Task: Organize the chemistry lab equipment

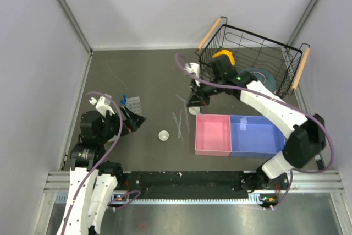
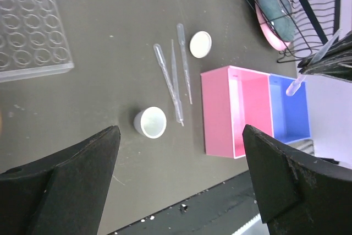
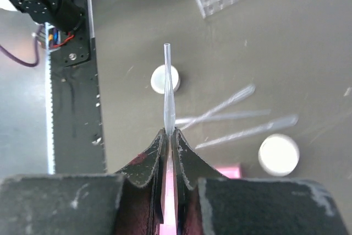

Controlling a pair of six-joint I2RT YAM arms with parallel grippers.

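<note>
While R claw point(image 3: 169, 136) pinches pipette point(image 3: 168, 97) | basket point(image 1: 210, 33): orange bowl point(image 1: 224, 55), teal plate point(image 1: 257, 75)

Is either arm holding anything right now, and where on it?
Right gripper pinches a pipette along its wider body, slim end poking forward. Left gripper holds nothing.

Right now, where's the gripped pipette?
The pipette is clamped in the right tool, mid right wrist view, left of the wire basket, beyond the pink bin.
</note>
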